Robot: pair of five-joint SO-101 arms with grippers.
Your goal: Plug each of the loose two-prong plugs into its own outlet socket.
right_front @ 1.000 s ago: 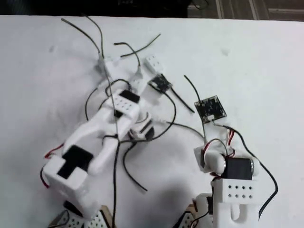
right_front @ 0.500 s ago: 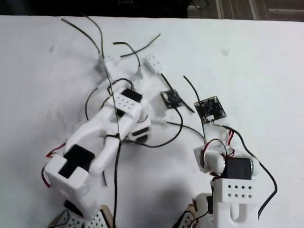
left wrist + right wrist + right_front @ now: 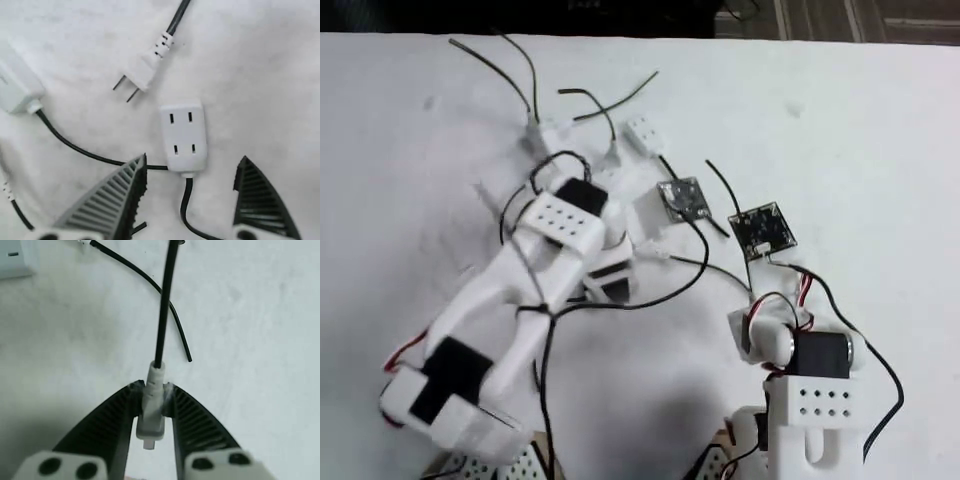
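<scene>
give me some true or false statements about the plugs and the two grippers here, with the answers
1. The right gripper is shut on a white plug with a black cord. True.
2. The left gripper is clamped on the outlet block. False: it is open, its fingers apart from the block's sides.
3. A loose plug lies on the table with both prongs bare. True.
4. That loose plug is seated in the outlet block. False: it lies apart from the block, and all four slots that show on the block are empty.
</scene>
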